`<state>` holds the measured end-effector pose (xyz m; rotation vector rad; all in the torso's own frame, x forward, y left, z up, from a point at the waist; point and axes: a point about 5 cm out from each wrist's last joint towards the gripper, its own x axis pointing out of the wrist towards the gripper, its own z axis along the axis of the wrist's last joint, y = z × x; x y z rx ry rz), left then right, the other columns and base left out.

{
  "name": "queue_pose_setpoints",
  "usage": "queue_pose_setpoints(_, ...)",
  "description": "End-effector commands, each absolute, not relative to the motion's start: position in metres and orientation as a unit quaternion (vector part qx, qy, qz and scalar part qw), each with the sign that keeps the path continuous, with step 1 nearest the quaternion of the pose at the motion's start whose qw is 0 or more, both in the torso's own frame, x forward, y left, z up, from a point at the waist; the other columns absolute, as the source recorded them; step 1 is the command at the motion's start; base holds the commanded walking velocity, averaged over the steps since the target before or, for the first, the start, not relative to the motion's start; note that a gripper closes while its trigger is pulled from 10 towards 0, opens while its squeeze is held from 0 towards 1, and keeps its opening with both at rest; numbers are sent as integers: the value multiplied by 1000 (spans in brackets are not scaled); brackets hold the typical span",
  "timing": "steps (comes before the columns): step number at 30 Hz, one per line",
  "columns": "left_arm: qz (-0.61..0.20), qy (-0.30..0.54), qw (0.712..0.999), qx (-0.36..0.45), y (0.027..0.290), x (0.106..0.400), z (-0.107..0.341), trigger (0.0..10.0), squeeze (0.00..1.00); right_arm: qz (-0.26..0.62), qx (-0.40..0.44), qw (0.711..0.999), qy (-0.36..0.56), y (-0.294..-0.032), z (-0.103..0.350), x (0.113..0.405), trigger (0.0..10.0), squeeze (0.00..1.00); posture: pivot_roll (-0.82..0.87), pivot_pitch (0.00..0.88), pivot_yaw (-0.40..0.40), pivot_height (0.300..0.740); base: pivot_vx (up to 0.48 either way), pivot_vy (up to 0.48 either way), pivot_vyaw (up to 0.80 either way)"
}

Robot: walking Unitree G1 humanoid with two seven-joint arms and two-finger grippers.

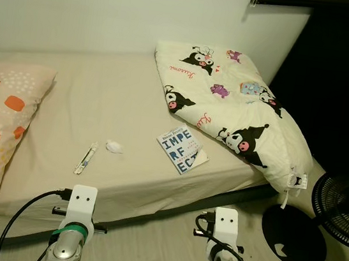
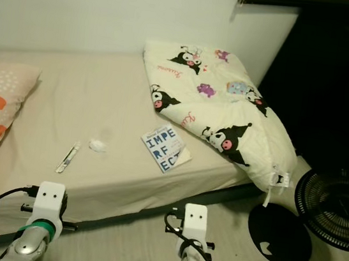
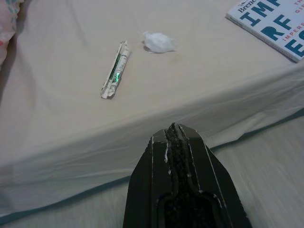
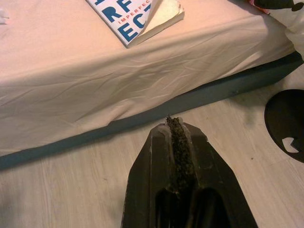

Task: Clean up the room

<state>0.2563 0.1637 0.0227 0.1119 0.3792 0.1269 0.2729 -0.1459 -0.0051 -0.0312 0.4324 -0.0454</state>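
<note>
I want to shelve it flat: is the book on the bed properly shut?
Not quite. The book lies face up near the bed's edge, but its cover lifts and curls at one corner, baring the pages.

Bare sheet [image 1: 88,103] between wrapper [image 1: 85,159], tissue [image 1: 114,146], book [image 1: 182,149].

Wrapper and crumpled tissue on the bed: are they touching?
Apart. The left wrist view shows bare sheet between the wrapper and the tissue.
</note>
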Motion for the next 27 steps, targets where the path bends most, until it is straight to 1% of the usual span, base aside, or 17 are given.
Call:
queue_pose_setpoints(1,66,205,975,60,165,252,18,10000,0,-22,-20,973,230,-148,-10,268,10000,0,-7,12,27,740,0,0,0)
queue_pose_setpoints(19,68,203,975,64,167,255,21,10000,0,-22,-23,974,222,-150,-8,268,10000,0,-1,3,23,740,0,0,0)
queue_pose_setpoints(20,71,189,977,61,169,258,27,10000,0,-20,-27,978,204,-149,-2,270,10000,0,-2,3,23,740,0,0,0)
queue_pose_setpoints(23,74,180,979,59,170,260,31,10000,0,-19,-30,981,190,-149,3,272,10000,0,-2,3,23,740,0,0,0)
queue_pose_setpoints(24,80,158,983,54,171,264,40,10000,0,-19,-30,985,169,-148,10,275,10000,0,-3,1,23,740,0,0,0)
queue_pose_setpoints(26,80,97,991,41,171,274,66,10000,0,-18,-5,993,119,-147,28,282,10000,0,-5,0,25,740,0,0,0)
queue_pose_setpoints(27,80,97,991,41,171,274,66,10000,0,-18,-5,993,119,-147,28,282,10000,0,-5,0,25,740,0,0,0)
